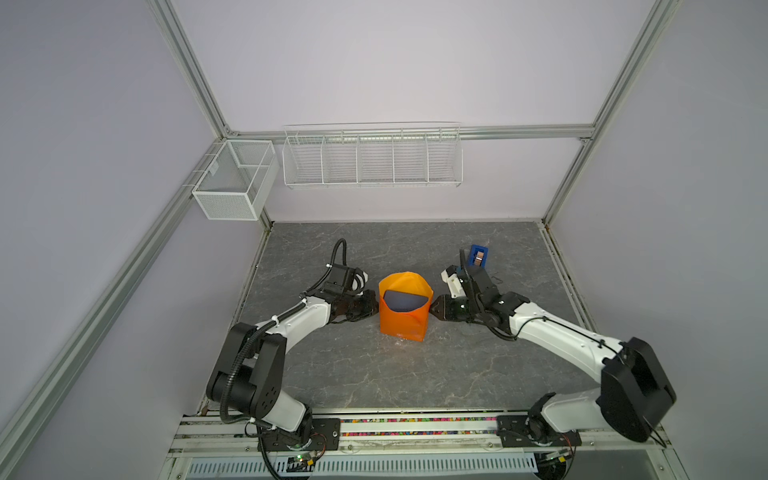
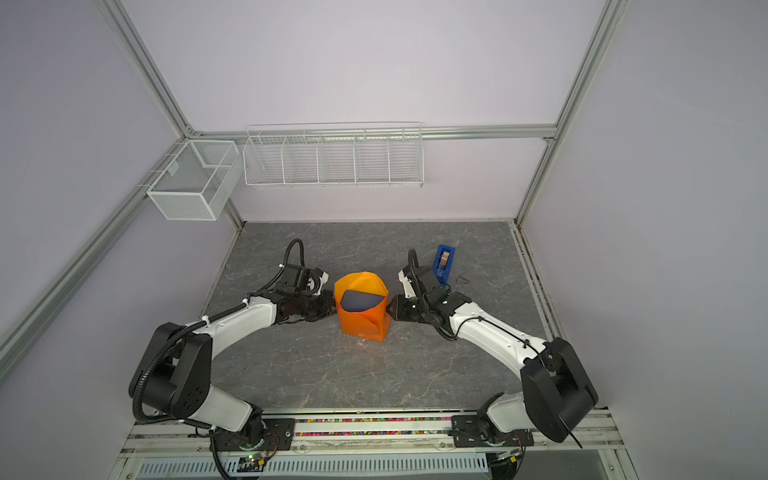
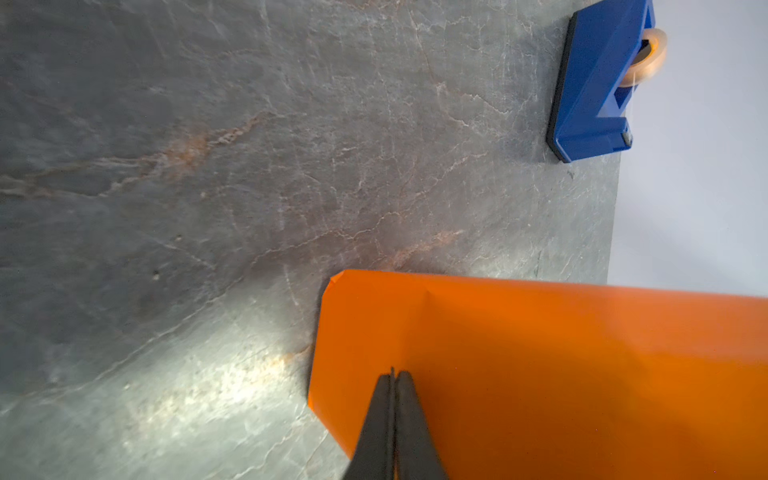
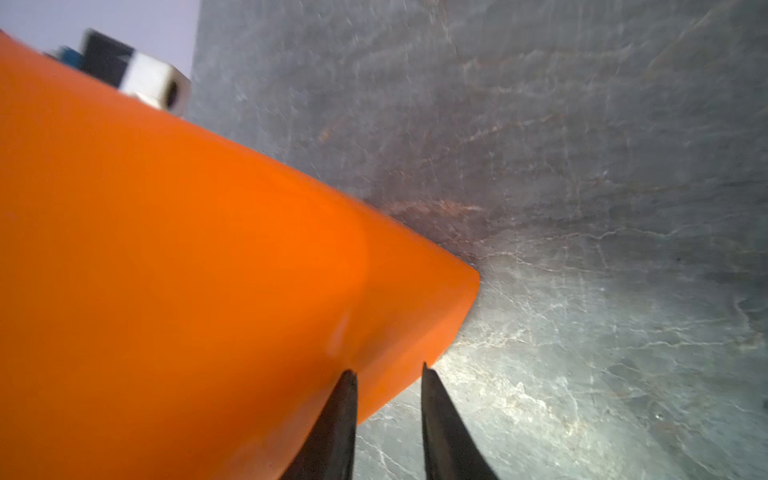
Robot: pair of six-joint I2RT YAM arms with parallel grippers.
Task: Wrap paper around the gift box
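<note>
I'm watching: grey marbled tabletop (image 1: 374, 365) | creased thin orange wrapping paper (image 1: 405, 322) curling up around matte navy squarish cardboard gift box (image 1: 405, 301), mid-table | left gripper (image 3: 394, 374) pressing closed against paper, pinch unclear | right gripper (image 4: 388, 368) standing part-open, holding nothing, beside the paper.

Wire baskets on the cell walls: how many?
2. A small mesh basket hangs at the back-left corner; a long divided wire basket hangs on the back wall, right of it. No others visible.
</note>
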